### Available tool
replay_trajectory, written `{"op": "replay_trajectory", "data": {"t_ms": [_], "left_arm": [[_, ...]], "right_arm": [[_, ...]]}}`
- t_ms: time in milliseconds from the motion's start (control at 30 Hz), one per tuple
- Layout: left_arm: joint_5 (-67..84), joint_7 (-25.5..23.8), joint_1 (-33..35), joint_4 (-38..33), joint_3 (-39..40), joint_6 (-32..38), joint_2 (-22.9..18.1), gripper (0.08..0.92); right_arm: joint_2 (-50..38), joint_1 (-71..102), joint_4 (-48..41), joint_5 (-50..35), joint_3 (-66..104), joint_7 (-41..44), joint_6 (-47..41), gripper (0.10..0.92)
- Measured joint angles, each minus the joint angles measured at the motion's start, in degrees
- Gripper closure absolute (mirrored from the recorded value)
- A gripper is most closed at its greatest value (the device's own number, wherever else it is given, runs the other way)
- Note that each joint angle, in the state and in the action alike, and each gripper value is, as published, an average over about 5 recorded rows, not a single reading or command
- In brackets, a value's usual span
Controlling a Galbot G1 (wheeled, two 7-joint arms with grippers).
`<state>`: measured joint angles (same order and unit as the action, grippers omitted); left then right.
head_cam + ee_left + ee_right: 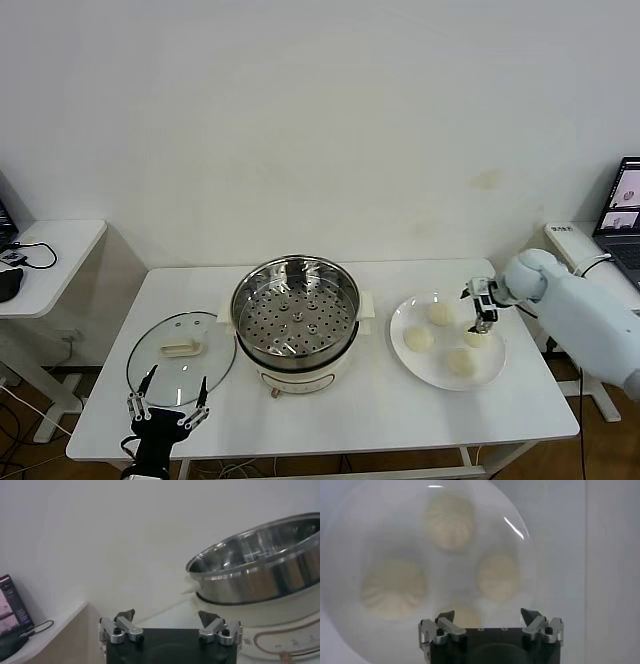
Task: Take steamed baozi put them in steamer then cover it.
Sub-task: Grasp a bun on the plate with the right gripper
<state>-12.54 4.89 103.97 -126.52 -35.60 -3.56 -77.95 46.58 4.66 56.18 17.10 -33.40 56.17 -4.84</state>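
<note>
Four baozi [451,522] on a white plate [350,540] — the right gripper [490,616] above, jaws spread.

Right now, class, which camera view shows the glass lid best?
The head view: the whole lid lies flat on the table left of the steamer, handle up, with the open left gripper at its near edge. The left wrist view catches no part of it. The right wrist view shows none of it.
</note>
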Motion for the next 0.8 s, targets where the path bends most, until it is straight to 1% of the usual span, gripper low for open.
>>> {"op": "replay_trajectory", "data": {"t_ms": [333, 800], "left_arm": [[-0.5, 0.1, 0.1, 0.4, -0.6, 0.7, -0.1, 0.177], [-0.8, 0.1, 0.2, 0.9, -0.7, 1.2, -0.1, 0.177]], "right_arm": [[5.1, -1.7, -6.5, 0.7, -1.7, -0.1, 0.7, 0.203], [9.5, -2.5, -12.1, 1.5, -2.0, -0.7, 1.1, 0.203]]}}
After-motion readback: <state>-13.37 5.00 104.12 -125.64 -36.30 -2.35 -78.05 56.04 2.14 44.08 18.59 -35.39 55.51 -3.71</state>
